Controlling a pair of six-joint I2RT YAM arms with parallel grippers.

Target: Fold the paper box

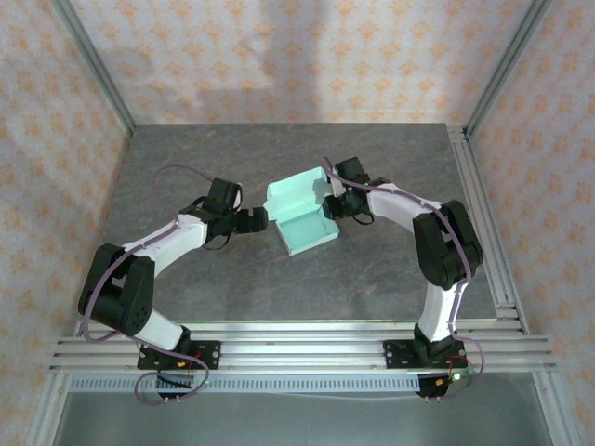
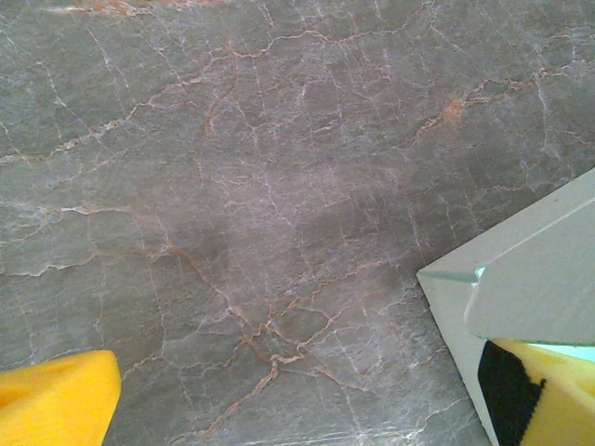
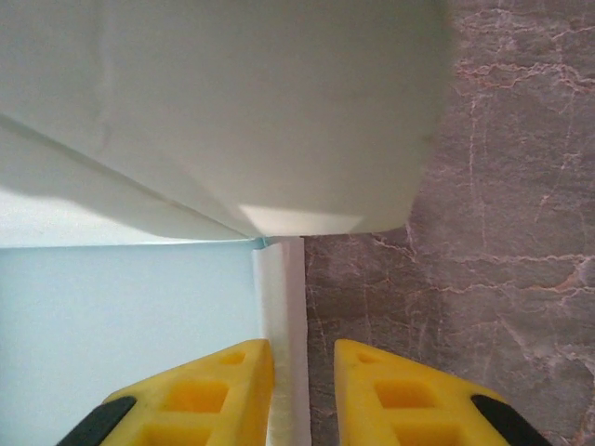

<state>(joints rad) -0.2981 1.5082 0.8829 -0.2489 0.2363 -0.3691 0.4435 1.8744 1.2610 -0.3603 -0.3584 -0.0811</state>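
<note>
Top external: paper box (image 1: 307,228), a half-formed tray with its lid flap raised, mid-tabletop (image 1: 223,279). Left end effector (image 1: 263,219): released wide, just beside the box's left corner. Right end effector (image 1: 340,203): jaws narrow, astride the box's right wall, not clamped. Step, judged: squaring that wall. Next calls for pinching it, then tucking the lid.
</note>
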